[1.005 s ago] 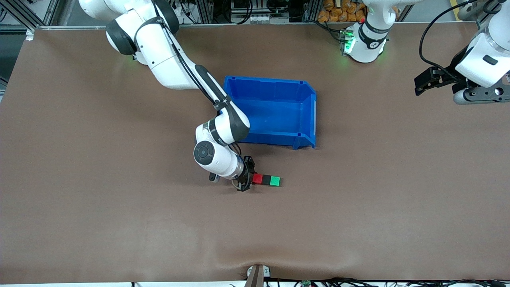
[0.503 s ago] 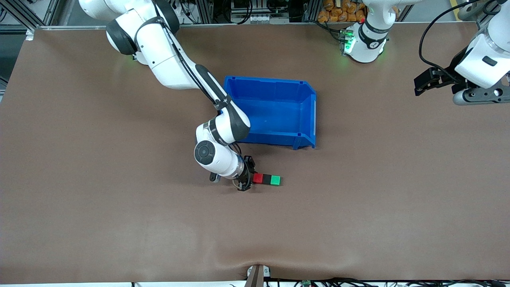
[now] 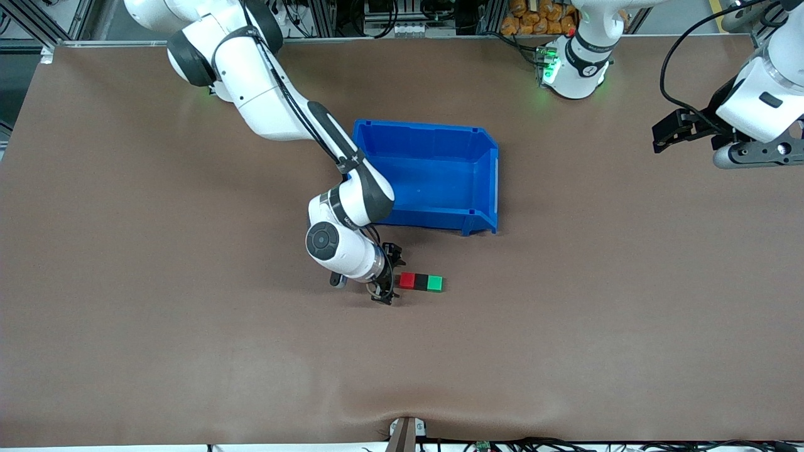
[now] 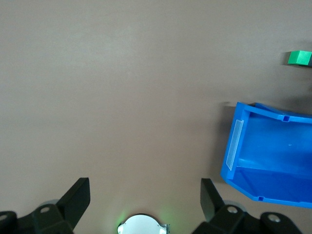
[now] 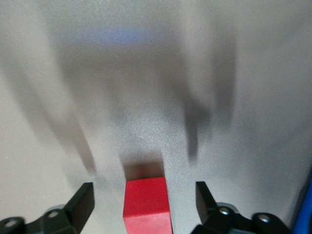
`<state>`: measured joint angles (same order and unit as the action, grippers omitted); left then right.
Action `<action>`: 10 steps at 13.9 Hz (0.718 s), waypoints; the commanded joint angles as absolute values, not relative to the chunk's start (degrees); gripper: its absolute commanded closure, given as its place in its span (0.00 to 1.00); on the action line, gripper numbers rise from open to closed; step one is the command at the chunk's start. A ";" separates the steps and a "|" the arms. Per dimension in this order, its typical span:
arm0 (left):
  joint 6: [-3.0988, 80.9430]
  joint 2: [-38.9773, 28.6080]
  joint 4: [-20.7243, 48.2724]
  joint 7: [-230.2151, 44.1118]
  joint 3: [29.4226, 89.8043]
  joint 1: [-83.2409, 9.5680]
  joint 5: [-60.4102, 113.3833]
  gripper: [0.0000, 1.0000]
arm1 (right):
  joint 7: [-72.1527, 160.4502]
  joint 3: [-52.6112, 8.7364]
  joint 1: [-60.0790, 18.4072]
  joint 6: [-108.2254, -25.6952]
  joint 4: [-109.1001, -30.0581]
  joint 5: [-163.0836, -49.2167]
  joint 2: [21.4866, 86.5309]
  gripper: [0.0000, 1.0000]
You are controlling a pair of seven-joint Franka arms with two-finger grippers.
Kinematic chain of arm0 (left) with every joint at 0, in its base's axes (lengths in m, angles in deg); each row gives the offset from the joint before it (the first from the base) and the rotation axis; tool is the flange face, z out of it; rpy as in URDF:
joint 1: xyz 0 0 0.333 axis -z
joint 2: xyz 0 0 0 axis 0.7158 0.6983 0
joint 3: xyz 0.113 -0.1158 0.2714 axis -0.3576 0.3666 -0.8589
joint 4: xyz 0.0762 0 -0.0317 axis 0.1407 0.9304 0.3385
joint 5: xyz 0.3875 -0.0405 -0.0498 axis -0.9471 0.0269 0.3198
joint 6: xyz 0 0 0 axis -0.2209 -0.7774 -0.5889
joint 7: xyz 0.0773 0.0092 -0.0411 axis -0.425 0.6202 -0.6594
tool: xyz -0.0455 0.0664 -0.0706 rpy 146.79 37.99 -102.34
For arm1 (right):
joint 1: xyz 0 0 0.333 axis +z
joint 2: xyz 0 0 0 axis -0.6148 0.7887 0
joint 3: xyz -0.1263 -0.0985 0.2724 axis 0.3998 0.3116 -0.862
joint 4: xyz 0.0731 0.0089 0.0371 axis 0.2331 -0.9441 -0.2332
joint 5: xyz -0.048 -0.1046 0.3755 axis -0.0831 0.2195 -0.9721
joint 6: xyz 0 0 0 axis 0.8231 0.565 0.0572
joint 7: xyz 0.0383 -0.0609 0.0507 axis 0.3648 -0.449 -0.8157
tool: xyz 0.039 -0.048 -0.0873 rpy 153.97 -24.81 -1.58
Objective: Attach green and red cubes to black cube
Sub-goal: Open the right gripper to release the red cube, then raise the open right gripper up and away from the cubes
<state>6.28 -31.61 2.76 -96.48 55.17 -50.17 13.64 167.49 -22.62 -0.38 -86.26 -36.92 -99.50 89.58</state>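
Note:
The red cube [image 3: 407, 280], black cube [image 3: 420, 281] and green cube [image 3: 434, 283] lie in one touching row on the table, the black one in the middle, nearer to the front camera than the blue bin. My right gripper [image 3: 391, 277] is low at the red cube's end of the row and open, its fingers well apart on either side of the red cube [image 5: 146, 204] without touching it. My left gripper [image 3: 675, 129] waits open in the air over the left arm's end of the table. In the left wrist view the green cube [image 4: 299, 57] shows at a distance.
An empty blue bin [image 3: 427, 216] stands mid-table, just farther from the front camera than the cube row; its wall [image 4: 234, 146] also shows in the left wrist view. Brown tabletop lies all around the cubes.
My right gripper has opened and let go of the red cube, which stays joined to the row. The left arm has shifted only slightly.

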 commanded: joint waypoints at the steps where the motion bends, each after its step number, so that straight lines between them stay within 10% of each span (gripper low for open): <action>1: 6.57 -31.95 2.48 -94.52 55.09 -50.63 13.72 0.00 | 167.66 -22.29 -0.76 -83.27 -35.60 -99.36 89.35 0.00; 10: 6.66 -31.86 2.48 -94.25 55.00 -50.54 13.72 0.00 | 167.57 -22.20 -1.20 -81.24 -35.68 -97.96 88.82 0.00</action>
<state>6.45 -31.60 2.75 -95.41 55.06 -50.25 13.64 167.50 -21.89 -0.67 -82.68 -35.95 -99.21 89.38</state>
